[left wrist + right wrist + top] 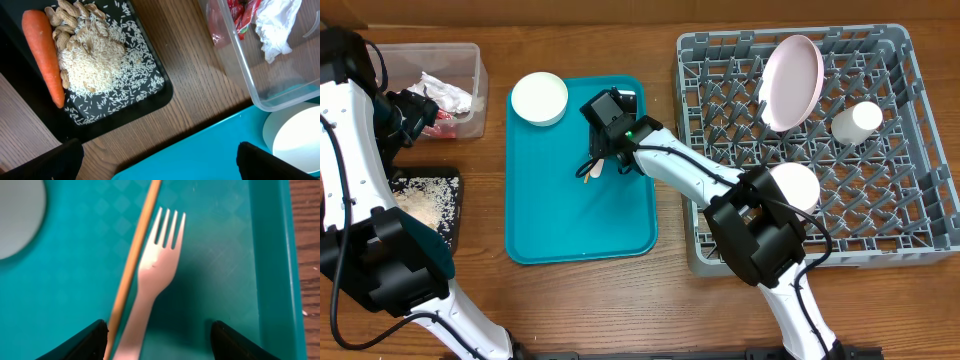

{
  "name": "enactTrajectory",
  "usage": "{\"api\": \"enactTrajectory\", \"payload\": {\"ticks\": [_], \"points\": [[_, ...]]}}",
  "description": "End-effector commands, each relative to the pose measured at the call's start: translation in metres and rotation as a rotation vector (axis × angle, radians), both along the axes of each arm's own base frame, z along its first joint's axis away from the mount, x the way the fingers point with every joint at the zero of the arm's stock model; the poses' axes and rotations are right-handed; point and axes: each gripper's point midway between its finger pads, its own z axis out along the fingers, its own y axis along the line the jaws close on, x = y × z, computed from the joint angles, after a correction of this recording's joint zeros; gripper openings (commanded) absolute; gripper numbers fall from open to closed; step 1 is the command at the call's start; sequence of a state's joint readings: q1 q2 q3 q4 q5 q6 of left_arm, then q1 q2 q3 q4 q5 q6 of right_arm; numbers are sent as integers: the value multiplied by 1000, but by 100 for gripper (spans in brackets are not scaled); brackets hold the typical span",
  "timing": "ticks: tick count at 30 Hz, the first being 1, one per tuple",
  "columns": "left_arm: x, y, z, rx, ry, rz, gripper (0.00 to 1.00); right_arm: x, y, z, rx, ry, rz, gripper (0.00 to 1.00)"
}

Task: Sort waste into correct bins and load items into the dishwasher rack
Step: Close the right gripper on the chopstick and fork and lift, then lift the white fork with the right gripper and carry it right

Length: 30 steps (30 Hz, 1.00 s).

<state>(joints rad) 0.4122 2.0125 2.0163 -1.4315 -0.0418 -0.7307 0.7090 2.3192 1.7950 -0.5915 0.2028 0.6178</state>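
Note:
My right gripper (603,150) (157,342) is open, low over the teal tray (620,220), its fingers on either side of the white plastic fork (155,277) and the thin wooden stick (134,260). Both poke out below it in the overhead view (590,174). My left gripper (415,115) (160,165) is open and empty, above the wood between the clear tub (470,60) and the black tray (450,225). The tub holds the red wrapper (240,12) and the white napkin (272,27). The black tray holds the carrot (45,52) and beige food scraps (92,60).
One white bowl (539,98) stands at the teal tray's far left corner. The grey rack (920,230) on the right holds the pink plate (792,80) on edge, the white cup (856,120) and another white bowl (794,186).

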Motion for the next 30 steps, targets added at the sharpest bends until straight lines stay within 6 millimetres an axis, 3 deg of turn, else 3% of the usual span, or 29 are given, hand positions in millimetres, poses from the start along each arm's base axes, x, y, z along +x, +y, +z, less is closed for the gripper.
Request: {"api": "enactTrajectory", "payload": {"ticks": [1,7,12,21,30], "points": [[1,-1,-2,7,7,4,100,1,-3,-19,-26,10,-19,69],[1,-1,-2,7,7,4,100,0,-4,-31,-40,20,-19,67],[1,-1,-2,7,7,4,100,0,-6,-31,-51,18,-25,57],[1,-1,-2,7,7,4,100,0,-11,-28,-137,-32,-17,56],[1,-1,-2,7,7,4,100,-17,-10,-32,-207,-19,3,56]]}}
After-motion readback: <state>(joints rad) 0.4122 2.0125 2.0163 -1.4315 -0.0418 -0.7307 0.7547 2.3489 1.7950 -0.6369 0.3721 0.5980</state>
